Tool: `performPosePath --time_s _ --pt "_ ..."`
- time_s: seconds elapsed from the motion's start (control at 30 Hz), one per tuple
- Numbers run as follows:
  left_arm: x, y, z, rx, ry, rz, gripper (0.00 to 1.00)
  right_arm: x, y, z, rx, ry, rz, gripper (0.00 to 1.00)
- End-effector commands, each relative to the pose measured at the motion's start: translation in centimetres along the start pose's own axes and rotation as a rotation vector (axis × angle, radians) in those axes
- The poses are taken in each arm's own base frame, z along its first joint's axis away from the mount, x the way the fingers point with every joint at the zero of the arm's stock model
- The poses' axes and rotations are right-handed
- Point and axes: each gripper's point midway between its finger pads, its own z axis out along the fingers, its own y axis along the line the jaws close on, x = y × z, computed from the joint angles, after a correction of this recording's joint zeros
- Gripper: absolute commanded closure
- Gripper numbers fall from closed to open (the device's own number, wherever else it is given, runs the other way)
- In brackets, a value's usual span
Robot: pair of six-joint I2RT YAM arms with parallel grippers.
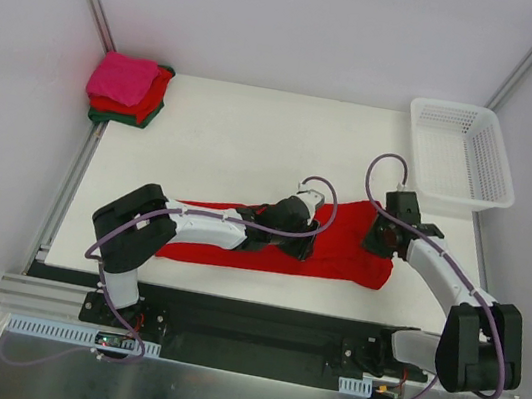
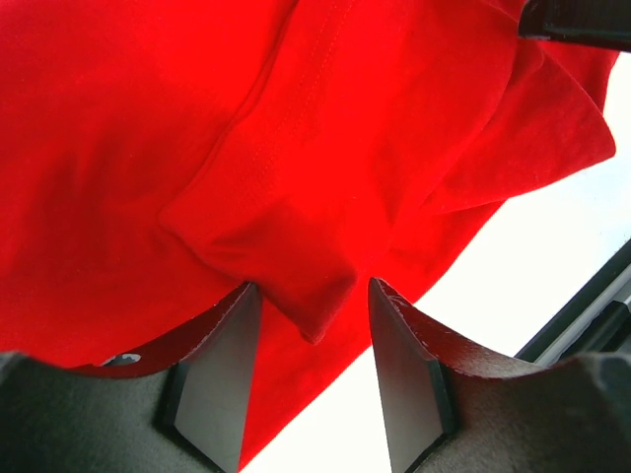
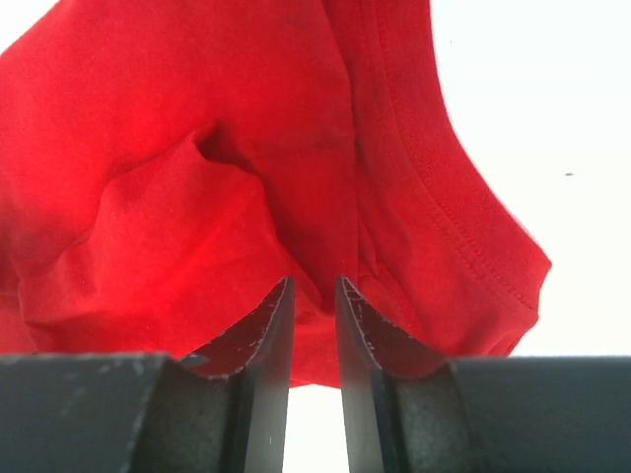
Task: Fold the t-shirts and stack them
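Left gripper, foreground of its wrist view: the two dark jaws stand about half apart astride a bunched fold of the red t-shirt. Cloth meets both tips, but whether it is pinched or merely straddled cannot be told. Right gripper: jaws drawn narrow, with the same shirt lying beneath the tips.

The shirt lies as a long crumpled band on the table, beneath and between the two hands; most of its length runs behind the left hand, along that arm. Far beyond the left hand, to its outer side, sits the stack of folded shirts, pink uppermost. The basket stands ahead of the right hand, apart from it.

Handling, as judged: the cloth is light and limp, so it will sag and drag from any single hold rather than slip. The better purchase is probably a single layer at the stitched hem, just right of the right fingertips, or at matching corners, with both hands drawing apart to flatten it before folding.
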Motion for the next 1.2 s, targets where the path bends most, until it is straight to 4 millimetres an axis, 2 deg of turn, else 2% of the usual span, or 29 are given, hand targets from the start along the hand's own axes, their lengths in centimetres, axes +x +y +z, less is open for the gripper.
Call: performPosePath --time_s 0.0,0.7,0.8,0.83,0.9,0.93,1.03,1.17 --pt "-1.5 -0.9 0.3 0.023 -0.035 0.006 0.53 0.3 0.2 -0.6 -0.027 0.004 0.012 0.73" --pt "-1.1 -0.7 0.6 0.018 -0.024 0.0 0.54 1.8 0.0 0.0 -0.038 0.049 0.015 0.74" --pt "-1.0 -0.7 0.6 0.018 -0.022 -0.002 0.63 1.9 0.0 0.1 -0.038 0.051 0.013 0.77" --pt "-1.0 -0.7 0.6 0.018 -0.022 -0.002 0.7 1.9 0.0 0.1 -0.039 0.054 0.012 0.8" --pt "-1.0 -0.6 0.6 0.017 -0.021 -0.003 0.76 1.9 0.0 0.1 -0.039 0.054 0.012 0.84" --pt "-1.0 -0.6 0.6 0.015 -0.022 -0.003 0.84 1.8 0.1 0.2 -0.039 0.052 0.013 0.88" --pt "-0.9 -0.6 0.6 0.015 -0.02 -0.003 0.94 1.7 0.0 0.2 -0.035 0.051 0.012 0.97" --pt "-0.9 -0.6 0.5 0.016 -0.02 -0.003 0.94 1.4 -0.1 0.0 -0.024 0.045 0.005 0.99"
